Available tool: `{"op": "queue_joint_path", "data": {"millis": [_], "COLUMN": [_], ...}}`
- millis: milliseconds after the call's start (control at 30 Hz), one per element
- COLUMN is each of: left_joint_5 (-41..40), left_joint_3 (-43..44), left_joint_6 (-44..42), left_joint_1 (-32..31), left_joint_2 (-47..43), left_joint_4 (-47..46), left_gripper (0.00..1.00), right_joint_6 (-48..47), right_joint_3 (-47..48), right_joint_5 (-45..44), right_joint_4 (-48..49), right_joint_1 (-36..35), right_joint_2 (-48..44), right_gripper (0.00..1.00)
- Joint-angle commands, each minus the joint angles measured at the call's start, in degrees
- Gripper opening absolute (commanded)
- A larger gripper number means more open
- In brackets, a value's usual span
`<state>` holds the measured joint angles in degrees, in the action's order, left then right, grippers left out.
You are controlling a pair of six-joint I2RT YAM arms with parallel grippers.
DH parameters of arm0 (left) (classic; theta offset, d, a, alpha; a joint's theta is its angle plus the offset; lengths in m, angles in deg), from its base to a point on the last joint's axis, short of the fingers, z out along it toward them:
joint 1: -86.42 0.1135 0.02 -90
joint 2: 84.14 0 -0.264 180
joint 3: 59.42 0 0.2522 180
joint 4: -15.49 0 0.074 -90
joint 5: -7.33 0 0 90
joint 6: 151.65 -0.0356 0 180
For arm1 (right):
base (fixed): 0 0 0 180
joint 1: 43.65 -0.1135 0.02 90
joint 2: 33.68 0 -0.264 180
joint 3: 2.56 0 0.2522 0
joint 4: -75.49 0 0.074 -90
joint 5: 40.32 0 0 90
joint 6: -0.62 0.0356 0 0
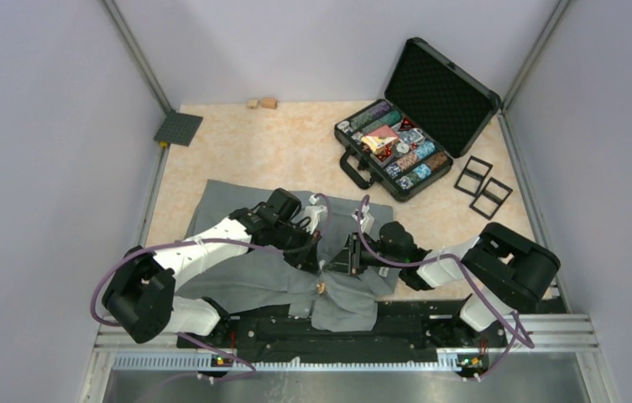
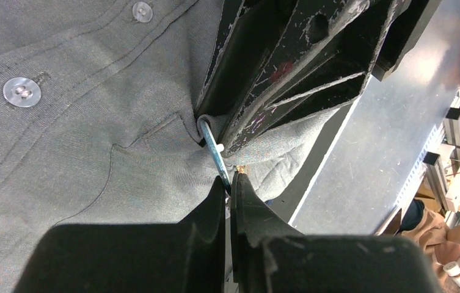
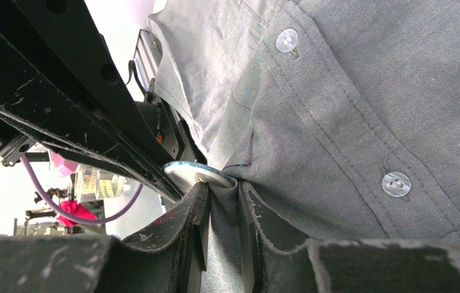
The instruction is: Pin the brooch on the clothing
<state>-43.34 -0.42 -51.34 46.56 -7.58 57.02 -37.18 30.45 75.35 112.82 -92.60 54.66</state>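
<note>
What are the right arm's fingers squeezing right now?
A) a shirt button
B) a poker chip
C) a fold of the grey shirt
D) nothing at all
C: the right wrist view shows a fold of the grey shirt pinched between the right arm's fingers, clear of the buttons.

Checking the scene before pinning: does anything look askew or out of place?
The shirt is not lying flat: the right gripper pinches a fold of it up beside the brooch, and its near end is crumpled. Nothing looks spilled or damaged.
</note>
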Motion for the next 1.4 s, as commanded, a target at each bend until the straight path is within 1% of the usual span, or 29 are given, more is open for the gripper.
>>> {"op": "queue_joint_path", "data": {"millis": [0, 167, 267, 367, 567, 667, 700, 800, 933, 1000, 1033, 1133, 1233, 1300, 1367], "left_joint_5": [11.45, 3.54, 1.07, 0.36, -1.49, -2.41, -2.89, -3.97, -5.79, -7.78, -8.75, -11.79, -16.50, -19.08, -23.38], "left_joint_3": [2.38, 3.13, 3.13, 3.36, 3.66, 3.85, 3.94, 4.04, 4.58, 5.08, 5.31, 5.73, 5.22, 4.23, 4.16], "left_joint_6": [1.53, 2.06, 3.10, 3.09, 3.32, 3.32, 3.32, 3.32, 3.86, 4.45, 4.91, 7.23, 11.47, 13.60, 16.14], "left_joint_1": [-2.95, -2.46, -1.63, -1.20, -1.09, -1.06, -1.08, -1.02, -1.05, -1.03, -1.03, -0.51, 0.38, 1.40, 2.56], "left_joint_2": [-0.73, 0.85, 1.49, 1.56, 1.76, 1.36, 1.20, 0.24, -1.74, -3.12, -3.92, -6.51, -8.83, -9.24, -8.39], "left_joint_4": [-7.84, -4.97, -4.75, -4.48, -3.63, -3.23, -3.05, -2.80, -2.60, -2.46, -2.52, -4.54, -8.54, -11.86, -13.02], "left_gripper": [0.00, 0.00, 0.00, 0.00, 0.00, 0.01, 0.04, 0.17, 0.45, 0.66, 0.73, 0.89, 0.91, 0.94, 0.94], "right_joint_6": [0.39, -0.44, -2.02, -3.71, -6.99, -8.35, -8.75, -9.95, -12.08, -13.28, -13.90, -15.51, -17.54, -18.98, -20.20], "right_joint_3": [3.30, 2.55, 2.46, 2.46, 3.34, 4.74, 5.30, 7.44, 10.26, 11.72, 12.42, 13.54, 13.19, 12.61, 12.04], "right_joint_5": [-8.38, -9.22, -10.44, -11.81, -14.96, -18.43, -19.91, -25.03, -33.34, -37.33, -39.18, -41.95, -39.66, -37.81, -36.08], "right_joint_4": [4.06, 2.44, -0.89, -4.64, -14.29, -23.52, -27.06, -37.21, -51.34, -58.06, -61.01, -67.17, -68.90, -67.18, -64.36], "right_joint_1": [0.24, 0.15, 0.18, 0.25, 0.21, 0.25, 0.19, 0.15, 0.21, 0.25, 0.30, 2.52, 7.53, 10.71, 13.25], "right_joint_2": [1.02, -1.22, -3.98, -7.24, -14.52, -19.15, -20.75, -26.13, -32.90, -35.63, -36.57, -37.89, -36.71, -34.51, -32.03], "right_gripper": [0.24, 0.24, 0.25, 0.26, 0.33, 0.37, 0.39, 0.48, 0.62, 0.69, 0.73, 0.80, 0.81, 0.81, 0.80]}}
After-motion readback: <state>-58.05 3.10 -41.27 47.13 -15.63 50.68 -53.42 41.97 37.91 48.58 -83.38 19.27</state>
